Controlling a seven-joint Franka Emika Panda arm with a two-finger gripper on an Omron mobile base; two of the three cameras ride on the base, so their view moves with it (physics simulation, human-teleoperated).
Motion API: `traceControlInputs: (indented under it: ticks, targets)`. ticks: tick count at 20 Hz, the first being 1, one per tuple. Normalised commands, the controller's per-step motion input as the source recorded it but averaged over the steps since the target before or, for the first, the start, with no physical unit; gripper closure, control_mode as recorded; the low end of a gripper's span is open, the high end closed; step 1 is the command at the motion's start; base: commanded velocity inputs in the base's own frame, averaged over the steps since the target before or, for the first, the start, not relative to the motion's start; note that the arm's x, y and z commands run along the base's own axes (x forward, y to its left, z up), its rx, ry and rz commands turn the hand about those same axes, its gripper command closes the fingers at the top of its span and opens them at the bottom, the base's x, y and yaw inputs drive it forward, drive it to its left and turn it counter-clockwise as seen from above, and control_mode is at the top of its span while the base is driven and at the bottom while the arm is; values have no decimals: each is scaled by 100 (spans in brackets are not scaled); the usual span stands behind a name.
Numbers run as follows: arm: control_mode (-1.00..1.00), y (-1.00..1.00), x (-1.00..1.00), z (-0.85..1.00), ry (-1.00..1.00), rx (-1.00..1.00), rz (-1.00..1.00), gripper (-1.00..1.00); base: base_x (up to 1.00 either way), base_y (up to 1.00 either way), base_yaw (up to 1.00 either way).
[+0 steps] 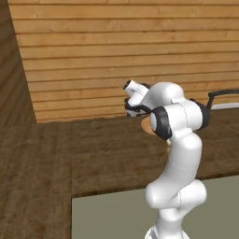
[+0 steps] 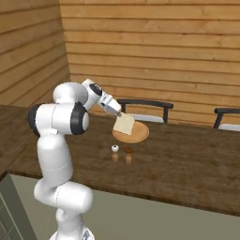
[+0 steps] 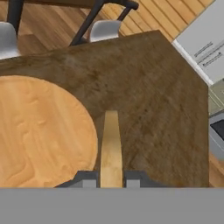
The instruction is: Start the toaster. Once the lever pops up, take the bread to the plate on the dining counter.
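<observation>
My gripper (image 2: 120, 116) is shut on the bread (image 2: 125, 124), a pale tan slice held by one edge and hanging tilted just above the plate (image 2: 136, 136). The hand view looks along the bread (image 3: 110, 144), which stands edge-on between the two fingertips (image 3: 87, 179). The round tan plate (image 3: 39, 131) lies to its left there, on the dark wood dining counter (image 3: 153, 96). In the left base view my own arm covers most of the plate (image 1: 145, 125), and the gripper (image 1: 133, 110) hangs beside it. The toaster is out of view.
Two small shakers, one white (image 2: 115, 148) and one brown (image 2: 128, 150), stand on the dining counter (image 2: 187, 164) in front of the plate. Dark-framed chairs (image 2: 145, 106) (image 2: 228, 115) stand along its far side, before a wood-plank wall. The counter's near edge runs just ahead of my base.
</observation>
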Motion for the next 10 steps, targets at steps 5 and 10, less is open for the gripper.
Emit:
traceControlInputs:
  ticks: [5,10]
  targets:
    - [-100,-23,19,-59,7,0,0,100,0,0,0]
    - [-100,-11,33,-40,7,0,0,100,0,0,0]
